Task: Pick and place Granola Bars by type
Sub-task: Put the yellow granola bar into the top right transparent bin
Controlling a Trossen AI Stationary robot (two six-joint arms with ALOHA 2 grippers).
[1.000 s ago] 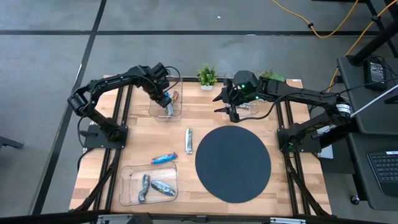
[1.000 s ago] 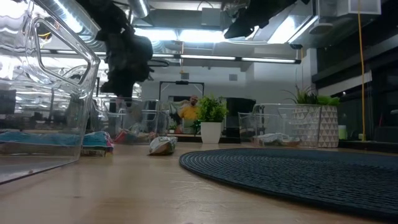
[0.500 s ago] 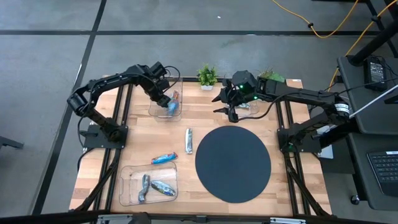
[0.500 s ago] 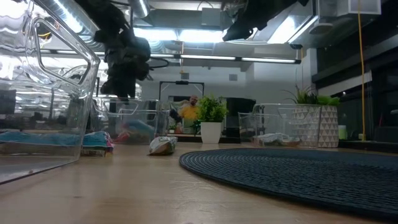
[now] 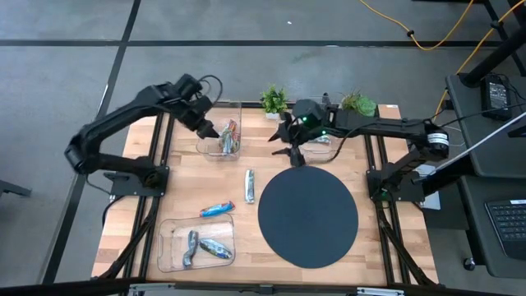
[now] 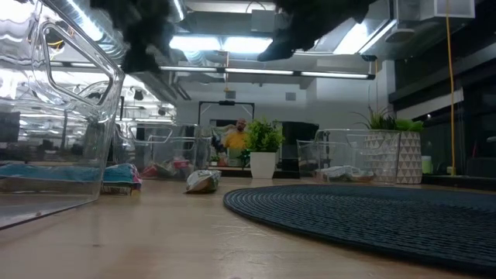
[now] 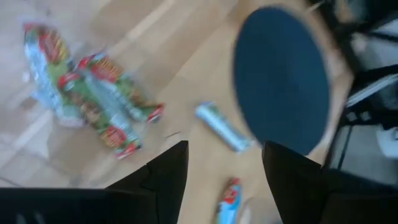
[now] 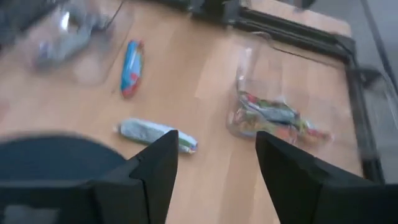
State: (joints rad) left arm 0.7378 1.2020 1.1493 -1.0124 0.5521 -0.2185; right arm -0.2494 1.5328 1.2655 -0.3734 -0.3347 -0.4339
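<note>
The wooden table (image 5: 271, 160) carries a round dark mat (image 5: 308, 216) toward its right side. A clear tray (image 5: 196, 243) at the near left corner holds two bars; another tray (image 5: 220, 140) at the far edge holds red-orange bars (image 7: 102, 106). A silver bar (image 5: 249, 185) and a blue bar (image 5: 216, 210) lie loose mid-table (left of the mat). The left gripper (image 5: 207, 130) hangs open and empty by the far tray; the right gripper (image 5: 292, 148), also open and empty, hovers above the mat's far edge.

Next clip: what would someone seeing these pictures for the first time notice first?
The big dark round mat fills the table's right half. Two loose granola bars lie left of it: a silver-white bar and a blue bar. The open left gripper hangs beside the far clear tray of red-orange bars, and the open right gripper hovers above the mat's far edge.
</note>
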